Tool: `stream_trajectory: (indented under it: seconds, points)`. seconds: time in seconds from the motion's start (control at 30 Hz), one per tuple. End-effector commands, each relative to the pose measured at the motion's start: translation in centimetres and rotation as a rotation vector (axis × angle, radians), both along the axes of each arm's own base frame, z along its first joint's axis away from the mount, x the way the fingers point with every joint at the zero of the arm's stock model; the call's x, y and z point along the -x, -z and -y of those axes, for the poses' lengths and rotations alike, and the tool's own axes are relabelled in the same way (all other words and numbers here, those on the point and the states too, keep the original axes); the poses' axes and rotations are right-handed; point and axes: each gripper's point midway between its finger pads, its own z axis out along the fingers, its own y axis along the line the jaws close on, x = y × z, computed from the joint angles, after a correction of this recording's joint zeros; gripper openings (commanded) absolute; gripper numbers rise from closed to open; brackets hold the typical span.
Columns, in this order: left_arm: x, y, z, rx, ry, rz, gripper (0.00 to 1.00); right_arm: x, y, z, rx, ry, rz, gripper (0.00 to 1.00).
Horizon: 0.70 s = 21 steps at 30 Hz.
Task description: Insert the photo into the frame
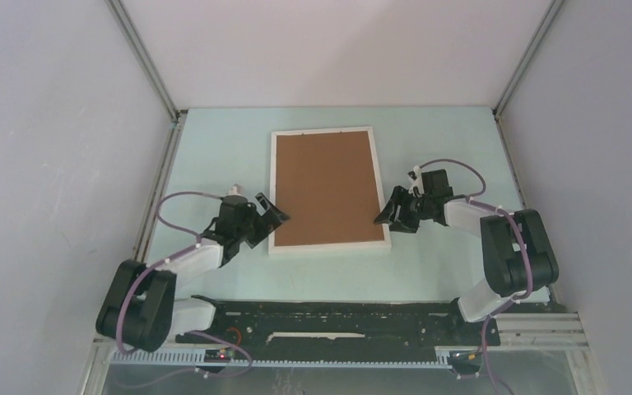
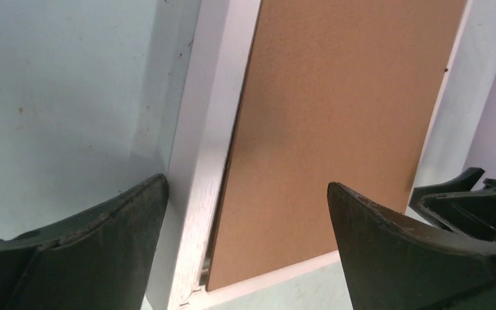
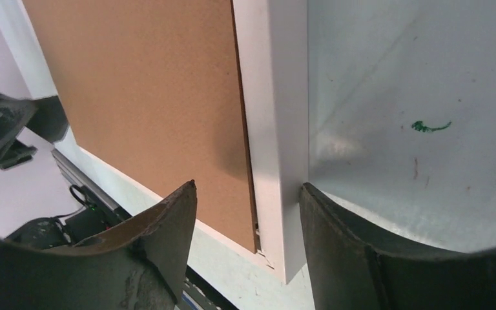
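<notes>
Frame (image 1: 273, 189) lies flat mid-table (image 1: 214, 148), back side up, brown board (image 1: 325, 189) seated inside it. Left gripper (image 1: 273, 216) is at the frame's near-left corner, jaws spread wide, holding nothing. Right gripper (image 1: 385, 216) is at the frame's near-right corner, jaws partly apart and straddling the right rail: outer finger (image 3: 361, 258) against the rail edge, inner one over the board, not clamped. Can't tell whether the photo is under the board.
</notes>
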Motion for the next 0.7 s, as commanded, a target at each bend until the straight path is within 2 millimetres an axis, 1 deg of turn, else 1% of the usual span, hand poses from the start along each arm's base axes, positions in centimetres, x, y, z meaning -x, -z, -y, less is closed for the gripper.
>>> stream_trajectory:
  seconds: [0.0,0.07,0.13,0.2,0.33,0.37,0.47,0.5,0.57,0.63,0.67]
  points:
    - [-2.9,-1.9,2.3,0.107,0.048,0.067,0.99,0.2,-0.5,-1.8,-0.060,-0.021,0.012,0.62]
    - [-3.1,-1.6,3.2,0.117,0.090,0.054,0.96,1.0,-0.4,-2.5,-0.082,-0.034,0.002,0.59]
    - [-3.2,-1.3,3.3,0.114,0.102,0.046,0.96,2.3,-0.5,-3.3,-0.107,-0.048,-0.016,0.58]
    - [-3.2,-1.3,3.5,0.112,0.114,0.048,0.96,3.0,-0.9,-4.3,-0.137,-0.057,0.000,0.58]
    - [-3.5,-1.7,4.4,0.119,0.163,0.052,0.96,6.2,-1.5,-6.3,-0.170,-0.085,-0.012,0.58]
    - [-3.6,-1.7,4.6,0.120,0.174,0.044,0.96,6.9,-1.9,-6.8,-0.177,-0.093,-0.002,0.58]
    - [-4.5,-1.2,5.2,0.114,0.195,0.014,0.97,9.4,-2.0,-8.0,-0.183,-0.107,-0.012,0.59]
    - [-4.5,-0.8,5.2,0.103,0.201,-0.003,0.98,10.2,-2.1,-8.4,-0.192,-0.110,-0.016,0.59]
    - [-5.7,-1.0,4.8,0.052,0.185,-0.013,0.99,11.6,-2.1,-8.8,-0.191,-0.114,-0.017,0.60]
    - [-6.7,-1.2,3.6,-0.019,0.145,-0.019,1.00,12.4,-1.9,-8.5,-0.170,-0.111,-0.015,0.63]
    - [-7.4,-1.3,2.4,-0.072,0.097,-0.019,1.00,12.6,-1.9,-8.1,-0.151,-0.111,-0.002,0.65]
